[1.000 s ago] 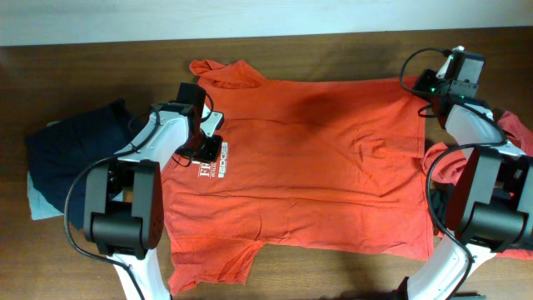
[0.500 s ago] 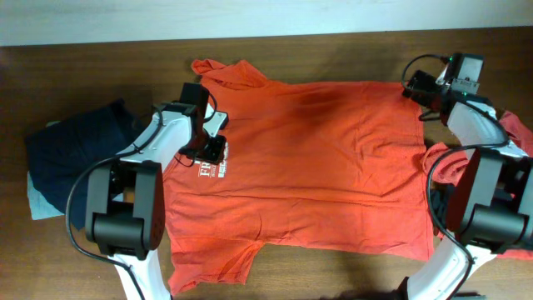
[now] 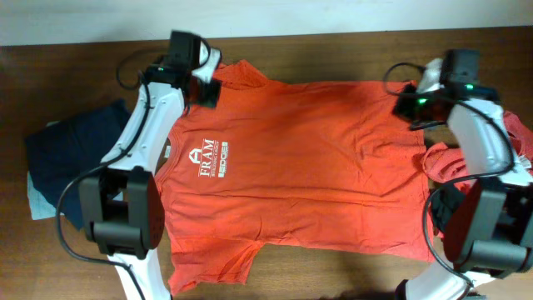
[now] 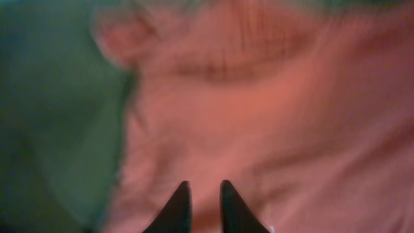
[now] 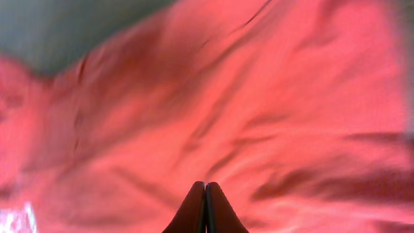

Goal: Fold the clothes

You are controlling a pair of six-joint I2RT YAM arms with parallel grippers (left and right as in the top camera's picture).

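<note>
Both arms moved to shirt far edge | left claw at sleeve, barely ajar, grip unclear | right claw at hem corner, pinched shut, nothing seen held | shirt's length runs between them

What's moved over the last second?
The left gripper moved off the white lettering, now uncovered, to the far sleeve of the orange T-shirt. The right gripper slid slightly inward at the far corner on its side. The shirt stays spread flat; dark pile unmoved.

The setting reads as a robotics lab bench: the left arm and the right arm, white and trailing black cables, stand at a brown wooden desk against a pale wall.
</note>
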